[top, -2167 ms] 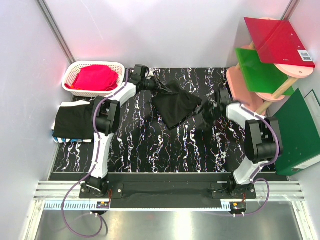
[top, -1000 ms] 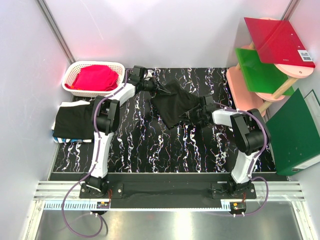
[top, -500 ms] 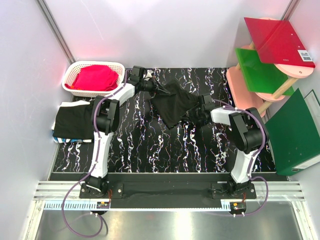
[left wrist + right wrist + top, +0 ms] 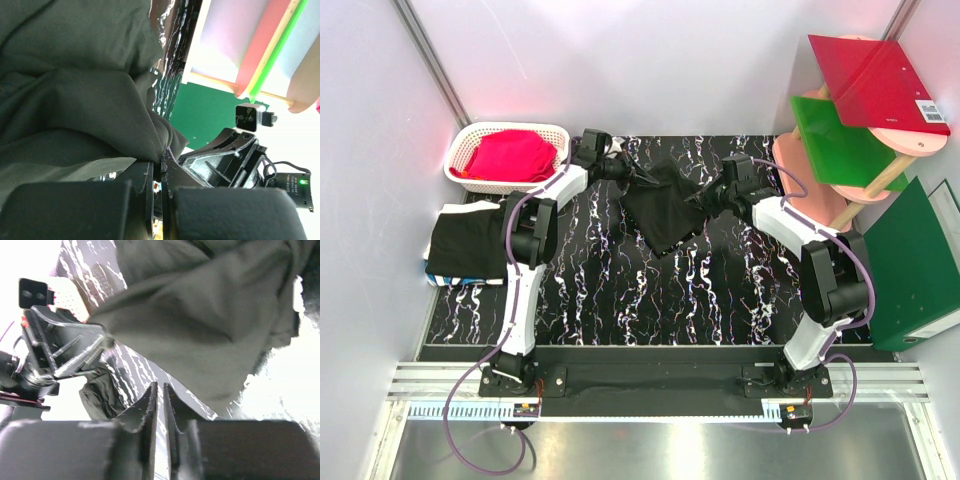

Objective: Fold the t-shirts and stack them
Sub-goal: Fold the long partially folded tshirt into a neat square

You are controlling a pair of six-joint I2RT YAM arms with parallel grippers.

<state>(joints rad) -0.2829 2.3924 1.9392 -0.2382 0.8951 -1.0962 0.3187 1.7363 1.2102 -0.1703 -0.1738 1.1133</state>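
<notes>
The loose shirt [image 4: 665, 210] hangs bunched between the two arms near the middle of the far edge of the table [image 4: 620, 300], its lower point drooping toward the centre. The left gripper [image 4: 620, 170] is closed on its left corner, and the wrist view shows black cloth pinched in the thin slit between the fingers [image 4: 150, 172]. The right gripper [image 4: 708, 203] is at the shirt's right corner with its jaws narrowed to a slit. It has no cloth between them; its own camera shows the shirt beyond the fingertips. A stack [image 4: 468, 245] of folded shirts lies at the left edge, toward the far-left corner. The shirt looks light, limp cotton. It will sag, crease and fold on itself wherever it lacks support, and it can slide out of a shallow pinch, though it is not fragile. It has no stiffness to push against, so it can only be pulled or dragged. The best holds are probably the two shoulder seams or the two hem corners, one per gripper and well apart. Each bite should be deep enough to take the doubled seam, so the cloth spreads flat when drawn taut and laid on the table.
</notes>
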